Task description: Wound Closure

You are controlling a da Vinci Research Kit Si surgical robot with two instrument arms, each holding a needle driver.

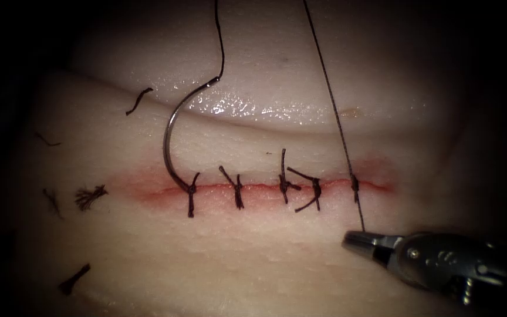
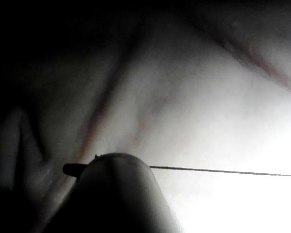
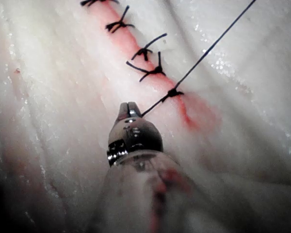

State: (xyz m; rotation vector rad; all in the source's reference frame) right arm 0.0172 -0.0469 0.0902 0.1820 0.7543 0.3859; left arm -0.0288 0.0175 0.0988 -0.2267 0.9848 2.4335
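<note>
Endoscope view: tissue [image 1: 253,276] w/ a horizontal cut [image 1: 265,186] edged by red fluid [image 1: 148,185]; 4 tied stitches [image 1: 239,191] cross the cut, and a 5th thread crossing w/ a knot [image 1: 354,183] sits near its right end. Curved needle [image 1: 171,135] lies free on the tissue above the left part of the cut, held by neither tool; its tip end meets the leftmost stitch [image 1: 192,191] at the cut line, and whether the tip enters the tissue cannot be told. Its swaged end points up-right, w/ thread [image 1: 220,35] running from it out of the upper edge. A 2nd, taut run of thread [image 1: 330,94] descends from the upper edge, passes through the knot at the right end of the cut and continues below the cut to the right tool [image 1: 359,239]. Right tool enters from lower right, below the cut; its fingers are closed on the short thread end just below the knot. Cut ends of thread [image 1: 89,196] lie scattered on the tissue left of the cut. Right wrist view: right tool [image 3: 128,110] w/ fingers closed, thread [image 3: 203,53] taut from its tip through the knot [image 3: 173,92] and onward; row of stitches [image 3: 148,73] along the reddened cut. Left wrist view: shaft of the left tool [image 2: 116,194] in dark outline over tissue [image 2: 194,107], a taut thread [image 2: 223,171] leading away from it; state of its fingers cannot be told.
</note>
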